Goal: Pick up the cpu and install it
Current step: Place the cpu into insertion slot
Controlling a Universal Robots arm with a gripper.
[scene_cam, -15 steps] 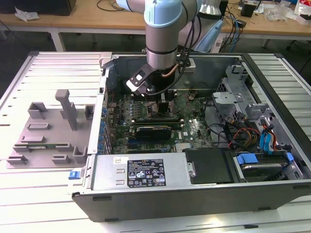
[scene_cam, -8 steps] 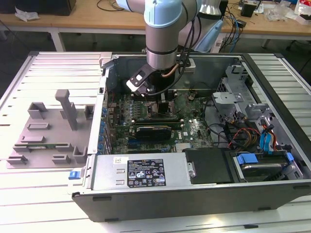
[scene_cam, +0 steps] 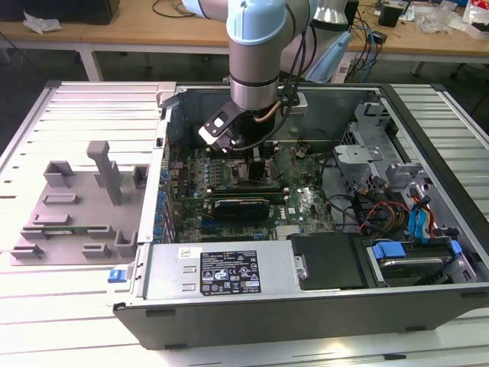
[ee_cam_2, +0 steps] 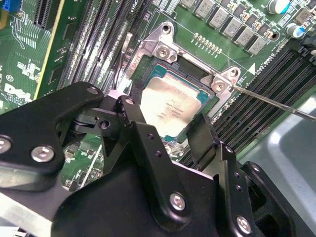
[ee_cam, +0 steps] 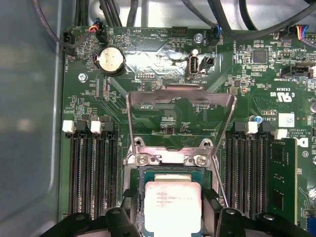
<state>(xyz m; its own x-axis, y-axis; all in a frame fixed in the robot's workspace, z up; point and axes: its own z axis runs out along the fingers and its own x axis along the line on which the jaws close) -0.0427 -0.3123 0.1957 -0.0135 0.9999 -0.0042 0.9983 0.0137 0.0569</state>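
White slatted bench (scene_cam: 84,107) carries an open computer case (scene_cam: 306,306). The arm reaches down over the motherboard (ee_cam: 148,59) near the case's middle. Gripper (ee_cam_2: 168,123) is part open, its fingers (ee_cam_2: 200,133) against two opposite edges of the cpu (ee_cam_2: 170,103), which sits square over the socket in both wrist views. The load plate (ee_cam: 180,89) stands hinged up. Judged step: seating the chip, not yet clamped. Any move from here calls for a level chip, true corner alignment and very little force. Room is tight: memory slots (ee_cam: 91,168) flank the socket, the raised plate walls one edge, and a thin lever rod (ee_cam_2: 276,103) passes one corner. The way straight up looks free.
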